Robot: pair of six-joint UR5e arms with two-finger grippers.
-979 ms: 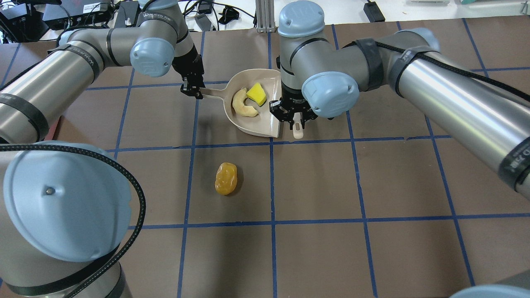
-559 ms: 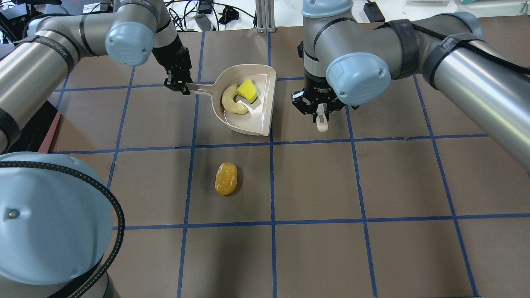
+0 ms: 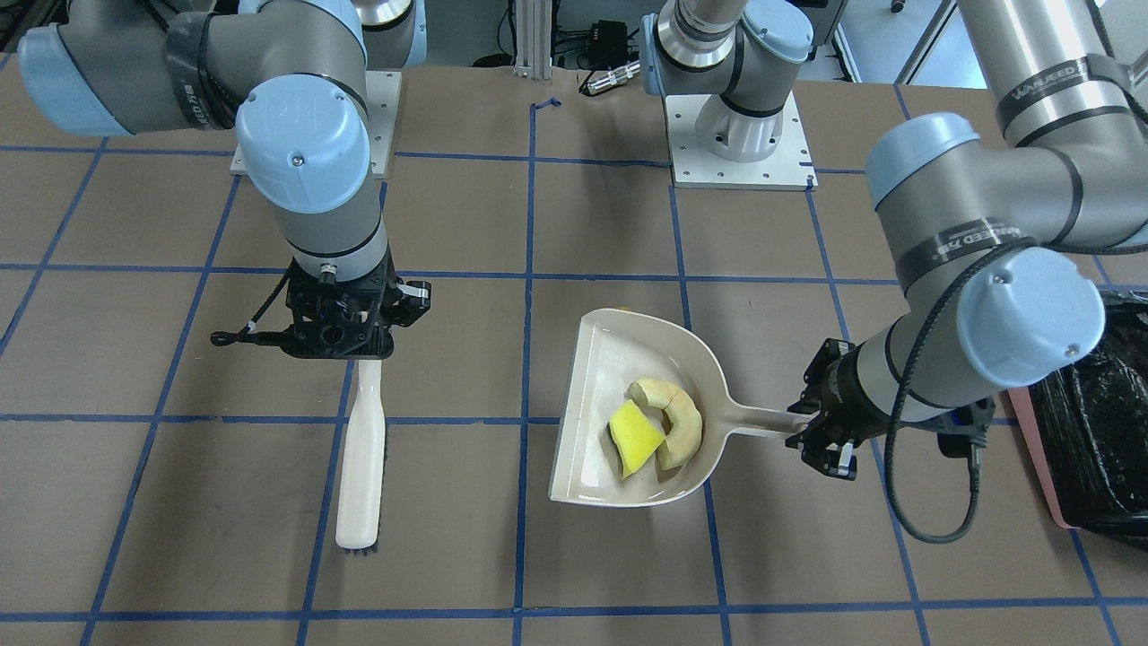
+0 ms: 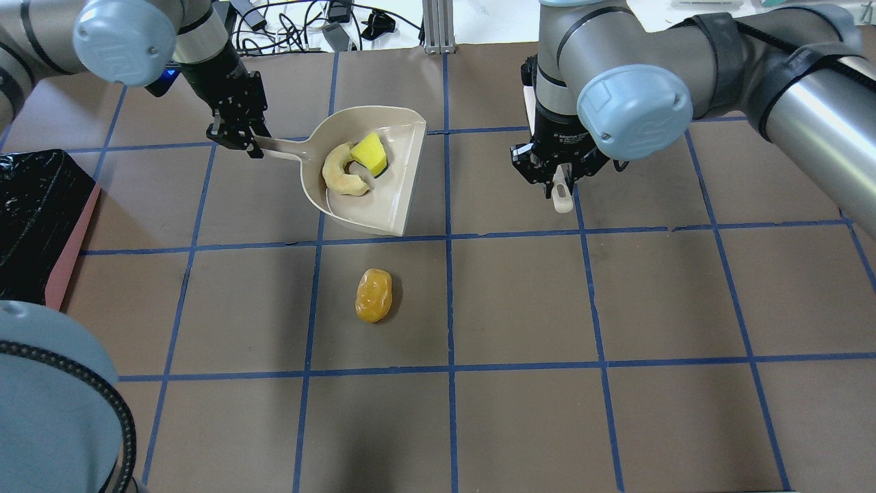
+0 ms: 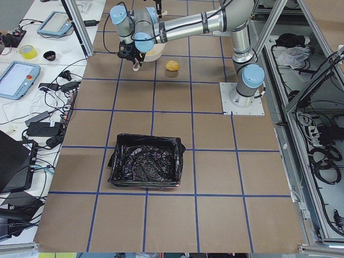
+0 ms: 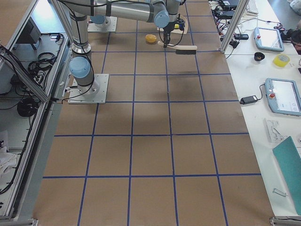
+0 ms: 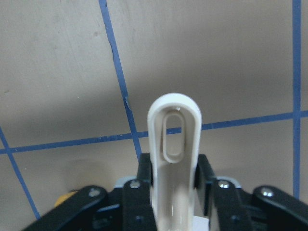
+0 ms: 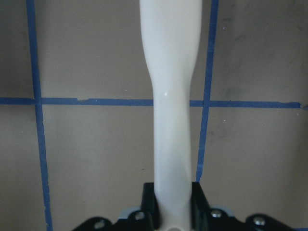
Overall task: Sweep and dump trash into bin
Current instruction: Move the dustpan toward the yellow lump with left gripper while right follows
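My left gripper is shut on the handle of the beige dustpan, also seen in the front view. The pale cream crescent slice and the yellow wedge lie in the pan. The orange-brown lump lies on the table, nearer to me than the pan's open edge. My right gripper is shut on the handle of a white brush, to the right of the pan and apart from it. The bin, black-bagged with a pink wall, stands on the left part of the table.
The table is brown board with a grid of blue tape lines. Cables and devices lie beyond the far edge. Both arm bases are bolted on near my side. The bin also shows in the left exterior view.
My left gripper has carried the dustpan, with the crescent and the wedge in it, leftward toward the bin. My right gripper has moved right with the brush, away from the pan. The orange lump has not moved.
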